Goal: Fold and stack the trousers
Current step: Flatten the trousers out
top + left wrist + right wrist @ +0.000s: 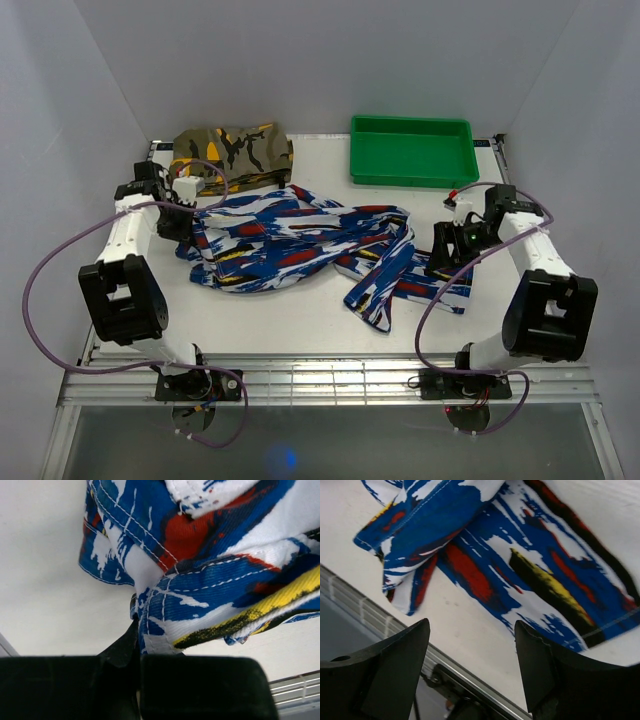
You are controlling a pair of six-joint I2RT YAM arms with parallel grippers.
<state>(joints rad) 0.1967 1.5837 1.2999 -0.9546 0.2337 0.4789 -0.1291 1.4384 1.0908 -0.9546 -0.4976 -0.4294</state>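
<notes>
Pinching a stitched edge of the long, soft blue-print trousers [300, 245] with your left hand [139, 652], you are anchoring that end of the garment. The two dark fingers are pressing together with the cloth caught between them, likely so the fabric can be drawn straight. The trousers are lying crumpled across the middle of the white table [300, 325], with the legs trailing toward your right side. Your right hand [472, 645] is hovering just above the leg ends with its fingers standing apart and nothing between them. I judge it is lining up to take a cuff. The folded olive-brown camouflage garment [232, 148] is sitting at the back left, probably serving as the base of the stack. The green plastic tray [412, 120] is sitting further right along the back.
</notes>
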